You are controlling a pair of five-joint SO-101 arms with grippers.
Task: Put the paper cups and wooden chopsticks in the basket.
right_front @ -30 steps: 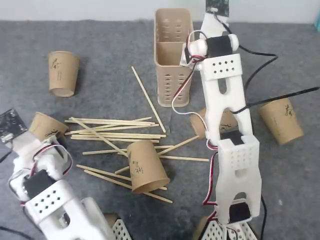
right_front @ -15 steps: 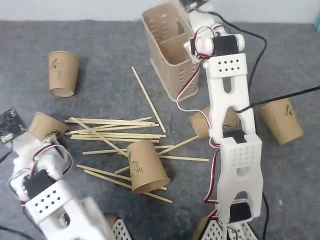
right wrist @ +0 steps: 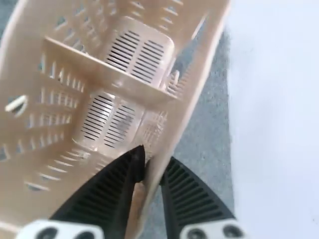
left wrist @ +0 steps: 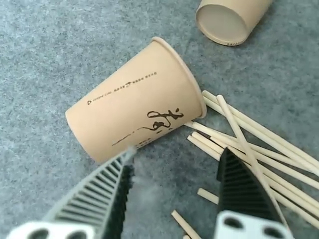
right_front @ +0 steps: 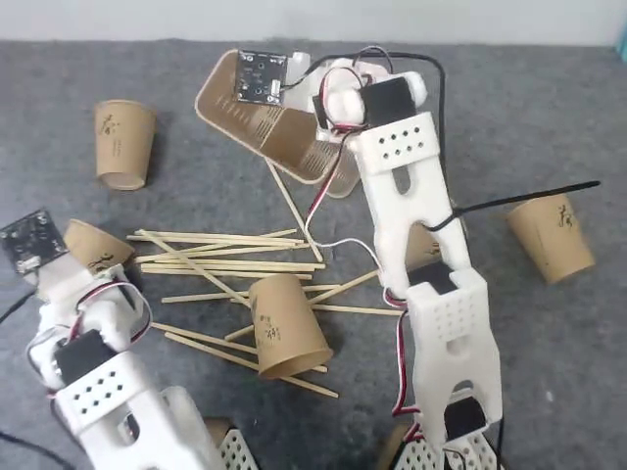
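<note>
Right arm holds the tilted basket; left arm hovers by a cup.
High view: basket (right_front: 257, 122) at 12 o'clock, tipped over toward 10 o'clock, with the right fingers (right wrist: 133, 164) pinched narrow on its wall. Left fingers (left wrist: 124, 174) spread wide, holding nothing, one tip just beside the base of a cup (left wrist: 134, 104) lying at 9 o'clock. Chopsticks (right_front: 225, 257) are scattered across the table (right_front: 549, 117) centre. More cups (right_front: 124, 144) lie at 10 o'clock, centre and 3 o'clock.

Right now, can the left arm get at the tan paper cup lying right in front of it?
Probably yes: its open fingers sit just short of the tan paper cup, nothing between.
</note>
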